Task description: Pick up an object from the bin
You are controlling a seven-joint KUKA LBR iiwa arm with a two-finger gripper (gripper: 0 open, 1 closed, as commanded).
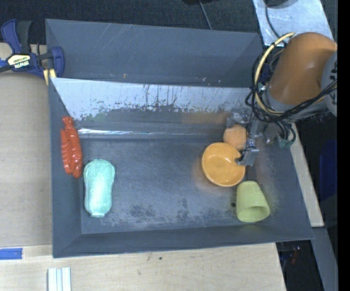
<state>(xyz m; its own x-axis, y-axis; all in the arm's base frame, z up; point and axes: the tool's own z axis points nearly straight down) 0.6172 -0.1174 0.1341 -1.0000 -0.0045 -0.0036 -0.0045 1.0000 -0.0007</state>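
Orange bowl (pixel 222 165) lies beneath the gripper (pixel 246 156), whose tip is at the bowl's right rim; open or closed, I cannot tell. The bin (pixel 163 235) wall rises close beside the gripper, with wide bare floor beyond the bowl. A yellow-green cup (pixel 251 202) lies just below, and a small orange ball (pixel 235 136), partly hidden, just above.
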